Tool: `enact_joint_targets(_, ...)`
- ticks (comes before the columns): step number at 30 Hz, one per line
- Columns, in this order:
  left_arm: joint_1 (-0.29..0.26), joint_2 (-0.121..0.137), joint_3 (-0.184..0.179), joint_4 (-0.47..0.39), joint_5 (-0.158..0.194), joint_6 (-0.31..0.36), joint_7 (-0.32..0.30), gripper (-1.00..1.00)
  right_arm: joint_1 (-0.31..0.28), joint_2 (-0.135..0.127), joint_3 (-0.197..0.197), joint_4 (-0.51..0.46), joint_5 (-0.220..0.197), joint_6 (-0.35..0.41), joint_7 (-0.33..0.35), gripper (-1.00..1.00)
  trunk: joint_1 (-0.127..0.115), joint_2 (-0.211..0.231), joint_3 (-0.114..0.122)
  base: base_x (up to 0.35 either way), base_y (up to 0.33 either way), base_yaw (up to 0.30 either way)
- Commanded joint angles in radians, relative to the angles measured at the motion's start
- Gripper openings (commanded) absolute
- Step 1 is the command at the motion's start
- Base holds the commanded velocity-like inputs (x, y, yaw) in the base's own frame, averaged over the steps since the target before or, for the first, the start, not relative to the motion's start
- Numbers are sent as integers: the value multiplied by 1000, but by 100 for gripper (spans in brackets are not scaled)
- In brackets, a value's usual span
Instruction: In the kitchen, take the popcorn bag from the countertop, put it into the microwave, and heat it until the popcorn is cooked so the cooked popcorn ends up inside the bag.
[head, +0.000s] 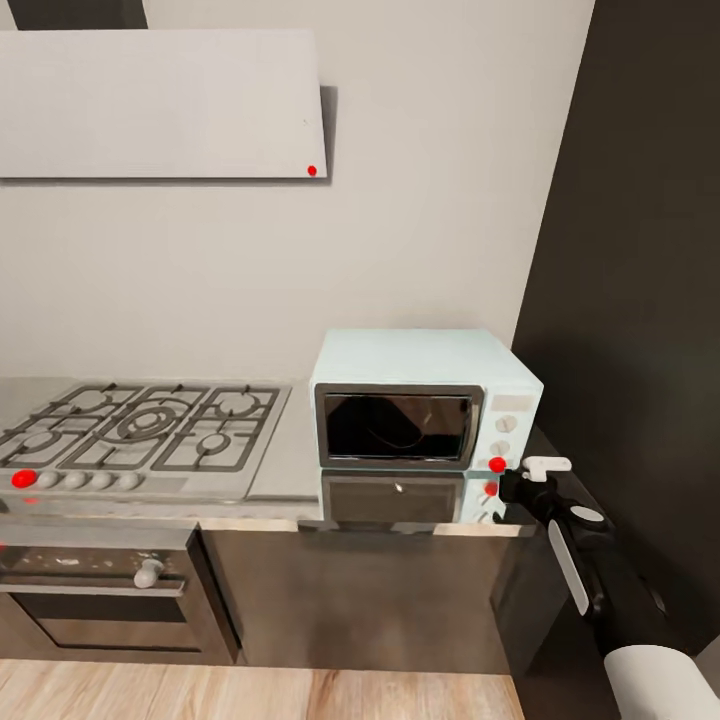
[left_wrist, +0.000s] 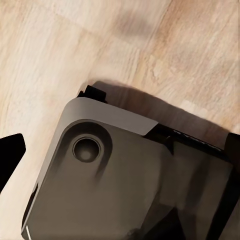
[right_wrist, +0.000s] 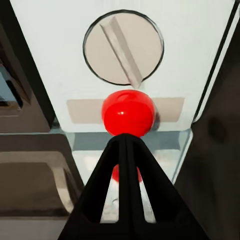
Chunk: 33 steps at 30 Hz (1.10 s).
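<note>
The pale blue-white microwave (head: 425, 375) stands on the grey countertop (head: 285, 470), its dark glass door (head: 397, 427) closed. The popcorn bag is hidden. In the head view my right gripper (head: 506, 480) reaches to the microwave's lower right corner, at the red dot (head: 497, 464) on its side panel. In the right wrist view the same gripper (right_wrist: 125, 142) is shut, its joined tips touching the red button (right_wrist: 127, 112) just under a round knob (right_wrist: 123, 47). My left gripper (left_wrist: 125, 145) hangs open over the floor, its black fingers (left_wrist: 10, 157) at the picture's edges.
A gas hob (head: 140, 425) with a built-in oven (head: 100, 590) below lies left of the microwave. A flat hood (head: 160, 100) hangs on the wall above. A tall dark panel (head: 640, 300) closes off the right. My own grey base (left_wrist: 125, 190) sits on the wooden floor (left_wrist: 190, 50).
</note>
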<state>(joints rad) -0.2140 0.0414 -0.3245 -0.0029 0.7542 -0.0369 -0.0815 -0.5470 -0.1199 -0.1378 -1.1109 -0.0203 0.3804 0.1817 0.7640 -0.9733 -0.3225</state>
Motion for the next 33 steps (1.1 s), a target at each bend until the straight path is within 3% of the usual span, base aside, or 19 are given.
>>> enact_joint_targets(1, -1, 0, -8, 1, 10, -3, -4, 100, -1, 0, -2, -1, -2, 3, 5, -100, 0, -1, -1, 151, 0, 0)
enact_joint_targets(18, -1, 1, -8, 1, 11, -3, -4, 100, -1, -2, -3, 69, 1, -20, -1, -100, 0, -1, -1, 156, 0, 0)
enact_joint_targets(24, -1, 1, -8, 1, 11, -4, -4, 100, -1, -1, -2, 69, 24, -21, -1, -100, 0, -1, -1, 137, 0, 0)
enact_joint_targets(33, -1, -1, -8, 2, 11, -5, -4, 100, -1, -1, -2, 69, 26, -20, 1, -100, 0, -1, -1, -201, 0, 0)
